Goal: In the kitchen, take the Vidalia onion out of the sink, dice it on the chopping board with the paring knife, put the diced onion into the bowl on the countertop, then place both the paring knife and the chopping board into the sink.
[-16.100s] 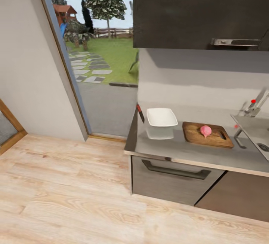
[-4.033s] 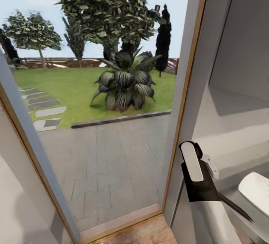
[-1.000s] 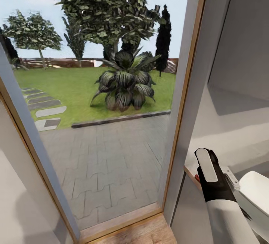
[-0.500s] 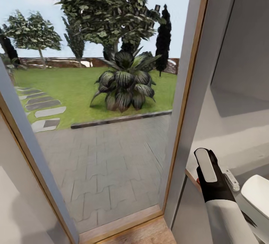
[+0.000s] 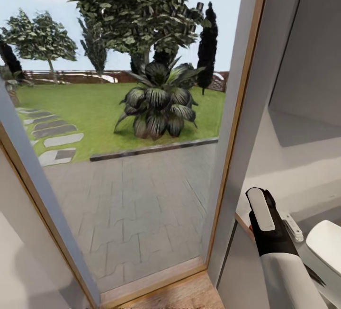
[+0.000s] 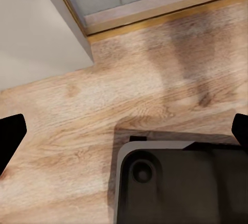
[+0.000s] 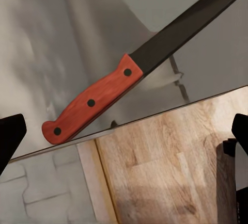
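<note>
**A:** Where is the paring knife?

**B:** In the right wrist view the paring knife (image 7: 129,77) lies flat on the grey countertop (image 7: 206,53), red handle towards the worktop's edge, dark blade running away across the surface. The butt of the handle sits right at that edge, and beyond it the light wooden floor (image 7: 165,172) shows below. In the head view a thin dark tip of the blade (image 5: 314,276) pokes out from behind the right arm (image 5: 284,271), at the lower right.

**A:** And the right gripper — is it holding the knife?

**B:** No. The right gripper (image 7: 124,136) has its two dark fingertips (image 7: 10,131) at opposite edges of the wrist picture, spread wide, with nothing between them. The knife lies apart from both tips, resting on the counter.

**A:** The left one?

**B:** Much the same — the left gripper (image 6: 124,136) is spread wide and holds nothing. It points down at the plank floor, above a dark grey rounded part of the robot's base (image 6: 175,182), near the foot of the glazed door's frame (image 6: 155,12).

**A:** What else shows from the head?

**B:** The bowl (image 5: 327,242), white and rounded, sits at the far right on the countertop, just right of the arm. Most of the left is the glass door (image 5: 132,167), looking out on grey paving, a lawn, a spiky plant (image 5: 158,107) and trees.
</note>
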